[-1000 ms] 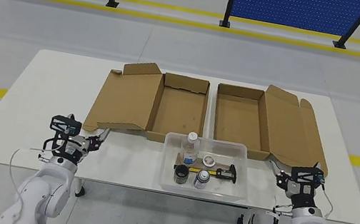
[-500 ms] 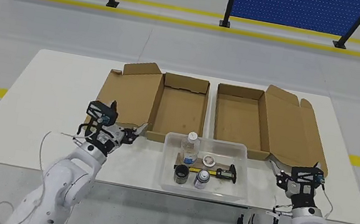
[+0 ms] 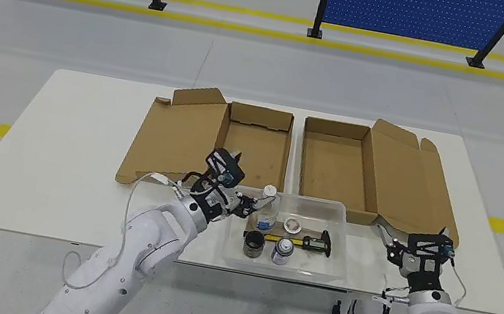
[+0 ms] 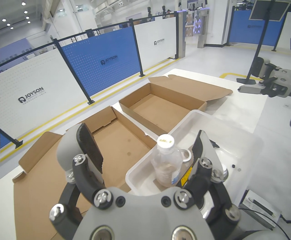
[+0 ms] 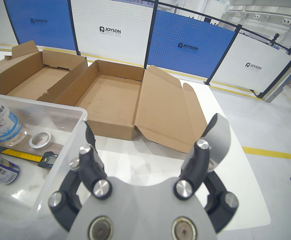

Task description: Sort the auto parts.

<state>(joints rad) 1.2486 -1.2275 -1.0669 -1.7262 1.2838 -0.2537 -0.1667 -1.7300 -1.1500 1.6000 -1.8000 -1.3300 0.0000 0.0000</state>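
Desk (image 3: pixel 61 144), read from its left end.

- Left box (image 3: pixel 253 152): flaps open, floor bare. Nothing sorted into it.
- Left hand (image 4: pixel 142 134): spread wide, gripping nothing. It hangs at the tub's left far corner. In the wrist view the bottle stands ahead between the two fingers, and neither pad touches it.
- Bottle (image 3: pixel 267 205): clear with a white cap, upright in the tub's left part against the far wall.
- Tub (image 3: pixel 338 243): clear plastic, at the desk's front edge, just in front of both boxes. It also holds a dark cup (image 3: pixel 254 247), a small can (image 3: pixel 283 251), a metal ring (image 5: pixel 41 140) and a yellow caliper (image 3: pixel 308 243) lying across the middle.
- Right box (image 3: pixel 330 166): open, also bare.
- Right hand (image 5: pixel 151 123): fingers apart, empty, over the desk just right of the tub and in front of the right box's lid.

Progress: judged not begun. Every part sits in the tub and both boxes wait. The bottle looks like the first pick.

Change: a second ago the left arm was at the desk's front-left edge, well away from the tub. It has swung right, past the left box's lid, up to the bottle. The right arm has not shifted, and the parts lie as they did.
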